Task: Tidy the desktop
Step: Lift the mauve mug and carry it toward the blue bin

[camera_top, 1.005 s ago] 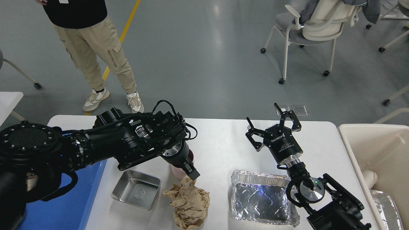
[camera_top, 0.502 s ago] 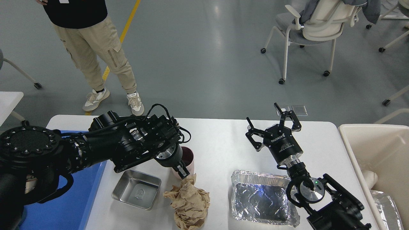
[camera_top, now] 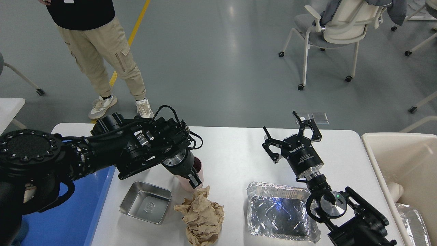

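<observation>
At desktop (camera_top: 239,160) centre, left gripper (camera_top: 191,179), closure indeterminate, engages cup (camera_top: 199,171); next, lift clear; right gripper (camera_top: 290,135) spread, idle.

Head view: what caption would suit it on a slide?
Left end effector at a pink cup on the desktop, beside crumpled paper; right end effector open above a foil tray.
</observation>
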Controlling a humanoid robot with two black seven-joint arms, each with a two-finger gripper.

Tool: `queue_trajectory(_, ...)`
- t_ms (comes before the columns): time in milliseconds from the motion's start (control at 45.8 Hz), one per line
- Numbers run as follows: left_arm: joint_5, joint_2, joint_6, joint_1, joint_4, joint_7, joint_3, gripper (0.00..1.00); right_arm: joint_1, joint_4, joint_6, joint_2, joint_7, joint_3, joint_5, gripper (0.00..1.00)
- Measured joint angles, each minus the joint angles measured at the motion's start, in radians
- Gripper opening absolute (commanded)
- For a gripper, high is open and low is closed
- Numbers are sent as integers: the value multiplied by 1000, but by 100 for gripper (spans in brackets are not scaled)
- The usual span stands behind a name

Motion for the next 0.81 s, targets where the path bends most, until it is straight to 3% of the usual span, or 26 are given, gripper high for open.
queue_trajectory(459, -8, 38, 23, -27, -1, -42, -15, 0, -2, -7, -1, 0, 0, 0, 0, 100)
queue_trajectory(808, -95, 100, -55, -183, -59, -71, -82, 0, -1, -10, -1, 0, 1, -1, 0, 100)
